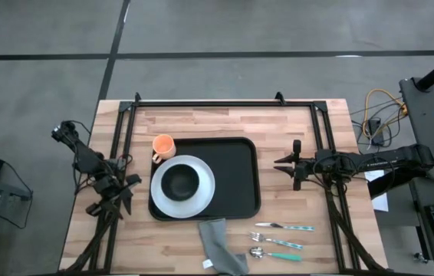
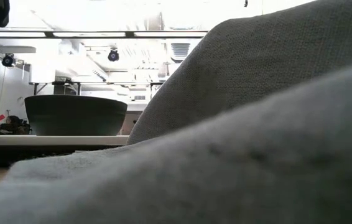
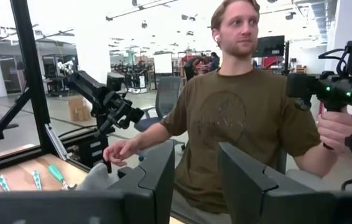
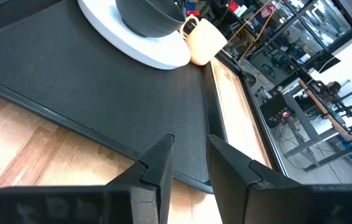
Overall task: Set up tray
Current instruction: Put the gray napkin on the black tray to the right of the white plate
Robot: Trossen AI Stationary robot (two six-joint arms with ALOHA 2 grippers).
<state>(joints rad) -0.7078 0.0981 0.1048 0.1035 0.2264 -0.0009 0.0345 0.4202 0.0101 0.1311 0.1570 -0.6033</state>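
Tabletop [image 1: 202, 123] wood; tray [image 1: 240, 172] at centre, plate [image 1: 202, 201] and bowl [image 1: 180, 182] on its left part, cup [image 1: 162, 145] at its far-left corner. Cloth [image 1: 221, 245], cutlery [image 1: 278, 241] off tray, near edge. I judge cutlery next: approach low, grip handle mid-length. Right end effector [image 1: 294, 175] just right of tray, fingers slightly parted, empty. Left end effector [image 1: 125, 192] just left of tray, parted, empty.
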